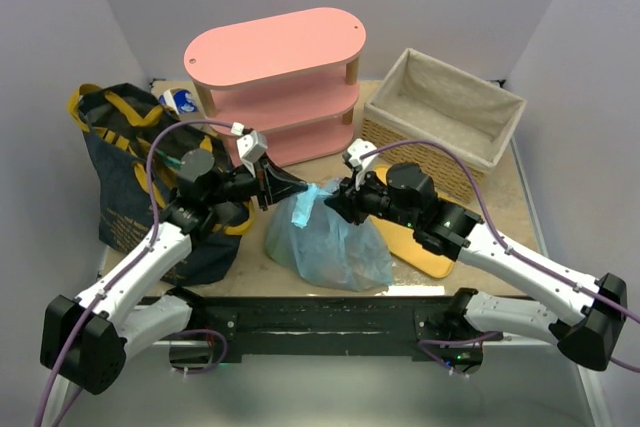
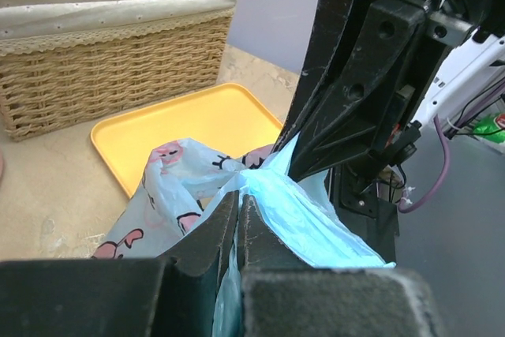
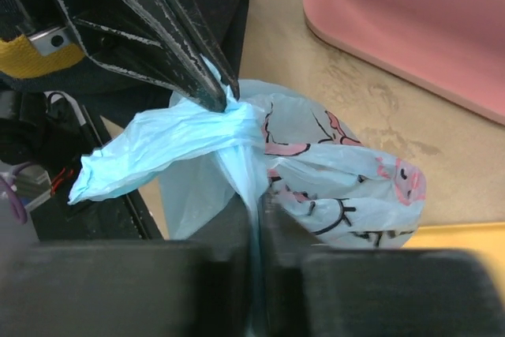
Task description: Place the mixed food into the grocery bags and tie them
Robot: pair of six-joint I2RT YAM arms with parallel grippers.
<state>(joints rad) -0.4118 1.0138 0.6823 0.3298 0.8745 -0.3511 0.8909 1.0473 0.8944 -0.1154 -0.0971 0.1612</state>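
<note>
The light-blue patterned plastic bag (image 1: 330,242) sits at the table's front centre, its top gathered into twisted handles. My left gripper (image 1: 300,189) is shut on one blue handle strip (image 2: 300,219), its fingertips (image 2: 238,199) pinching the film. My right gripper (image 1: 335,197) faces it tip to tip and is shut on the other strip (image 3: 248,163). A handle (image 3: 173,144) wraps across the knot where both grippers meet. The navy tote (image 1: 125,177) with yellow handles stands at the left, behind my left arm. The mixed food is hidden from view.
A pink three-tier shelf (image 1: 280,77) stands at the back centre. A cloth-lined wicker basket (image 1: 445,117) is at the back right. A yellow tray (image 1: 420,247) lies under my right arm. A small blue-and-white object (image 1: 182,100) sits behind the tote.
</note>
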